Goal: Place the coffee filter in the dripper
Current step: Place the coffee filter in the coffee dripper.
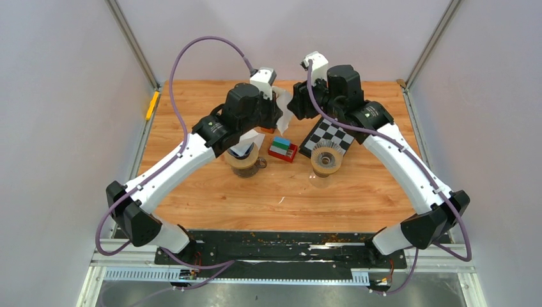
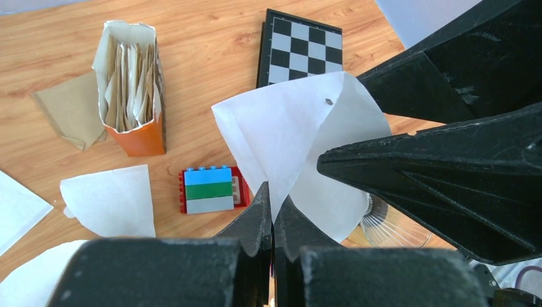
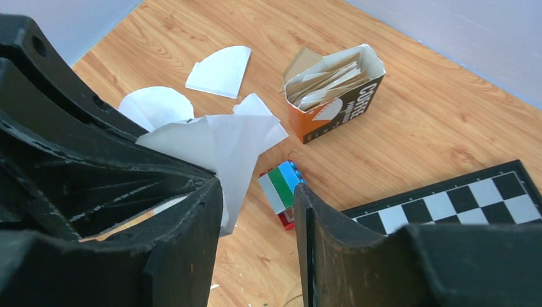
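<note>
- Top view: the filter (image 1: 282, 110) hangs in the air at the far middle of the desk (image 1: 358, 198), between the two wrists. The left jaws carry it and the right jaws come in from the right. The dripper (image 1: 327, 157), the ribbed glass one, stands nearer and to the right, just near of the checkerboard (image 1: 327, 135). A cup (image 1: 246, 160) to the left already has paper in it, so aim for the glass one.
- Left wrist view: the left jaws are pressed together, pinching the filter (image 2: 287, 134) at its lower edge. The paper stands up above them and its top looks partly opened. The dripper (image 2: 390, 224) shows below and to the right of the paper. Hold this pinch firm but do not pull, since the paper would likely tear at the seam.
- Right wrist view: the right jaws are spread, and part of the filter, the brick (image 3: 281, 185) and bare desk show in the gap. Part of the filter (image 3: 230, 141) lies beside the left-hand finger, between the two. Shift the right jaws left until one layer sits well in the gap, then close gently.
- Once the cone is open, I judge it best to carry it over the dripper, point down, and lower it straight.
</note>
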You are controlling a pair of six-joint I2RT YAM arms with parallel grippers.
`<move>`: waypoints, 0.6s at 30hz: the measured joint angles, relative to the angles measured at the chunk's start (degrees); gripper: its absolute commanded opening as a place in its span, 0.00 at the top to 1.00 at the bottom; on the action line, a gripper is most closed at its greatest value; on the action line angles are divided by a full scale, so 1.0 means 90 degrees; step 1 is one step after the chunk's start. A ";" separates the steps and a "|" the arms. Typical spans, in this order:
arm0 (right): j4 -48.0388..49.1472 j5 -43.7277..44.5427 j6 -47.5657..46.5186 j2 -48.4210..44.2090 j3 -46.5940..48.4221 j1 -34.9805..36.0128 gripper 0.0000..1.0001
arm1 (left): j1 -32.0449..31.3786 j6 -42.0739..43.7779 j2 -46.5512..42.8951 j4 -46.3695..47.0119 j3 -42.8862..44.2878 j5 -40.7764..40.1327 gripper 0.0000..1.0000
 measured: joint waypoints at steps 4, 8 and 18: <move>-0.0078 0.0221 -0.0248 -0.0058 0.0000 0.0073 0.55 | 0.0000 0.0063 0.0000 0.0000 0.0036 -0.0039 1.00; -0.0083 0.0476 -0.0520 -0.0085 -0.0046 0.0238 0.52 | -0.0005 0.0119 0.0002 0.0000 0.0036 -0.0068 1.00; -0.0121 0.0906 -0.1124 -0.0119 -0.0189 0.0726 0.66 | -0.0095 0.0255 0.0002 0.0000 0.0036 -0.0126 1.00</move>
